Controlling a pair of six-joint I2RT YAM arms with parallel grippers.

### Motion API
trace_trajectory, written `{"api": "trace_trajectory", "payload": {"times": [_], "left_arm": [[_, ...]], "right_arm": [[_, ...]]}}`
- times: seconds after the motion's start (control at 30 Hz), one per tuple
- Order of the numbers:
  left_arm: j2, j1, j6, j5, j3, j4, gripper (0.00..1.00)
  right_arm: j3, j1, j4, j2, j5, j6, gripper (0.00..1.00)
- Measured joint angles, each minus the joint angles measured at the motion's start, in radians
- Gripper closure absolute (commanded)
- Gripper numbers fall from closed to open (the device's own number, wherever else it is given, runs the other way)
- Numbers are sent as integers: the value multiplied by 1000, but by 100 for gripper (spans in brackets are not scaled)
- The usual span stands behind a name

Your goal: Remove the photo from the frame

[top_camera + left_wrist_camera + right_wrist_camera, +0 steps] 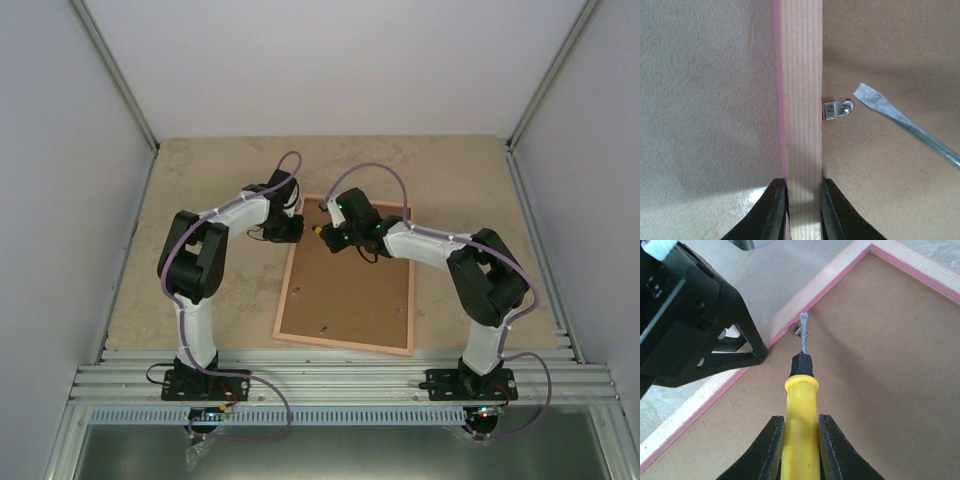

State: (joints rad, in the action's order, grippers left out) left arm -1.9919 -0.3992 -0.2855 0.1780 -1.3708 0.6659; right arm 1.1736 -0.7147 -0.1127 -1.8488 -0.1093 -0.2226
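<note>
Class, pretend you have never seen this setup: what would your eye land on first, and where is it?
A big frame lies back up in the middle of the table. The right pincer holds a yellow-handled screwdriver, its blade aimed at a small metal tab by the frame's far-left corner. The left pincer clamps the wooden rail beside it.

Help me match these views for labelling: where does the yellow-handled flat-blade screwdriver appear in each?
Top external: the yellow-handled flat-blade screwdriver is a yellow speck near the far left corner of the pink-edged tan wooden frame.
Left wrist: only its grey blade shows, entering from the right edge.
Right wrist: bottom centre, pointing up.
Shared landmark: the small silver metal clip by the blade tip, in both wrist views.
</note>
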Motion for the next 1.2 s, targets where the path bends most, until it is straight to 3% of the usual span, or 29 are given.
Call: {"api": "trace_trajectory", "payload": {"times": [1.2], "left_arm": [[4,0,0,0,7,-6,86]], "right_arm": [[174,14,-183,-109,-82,66,100]]}}
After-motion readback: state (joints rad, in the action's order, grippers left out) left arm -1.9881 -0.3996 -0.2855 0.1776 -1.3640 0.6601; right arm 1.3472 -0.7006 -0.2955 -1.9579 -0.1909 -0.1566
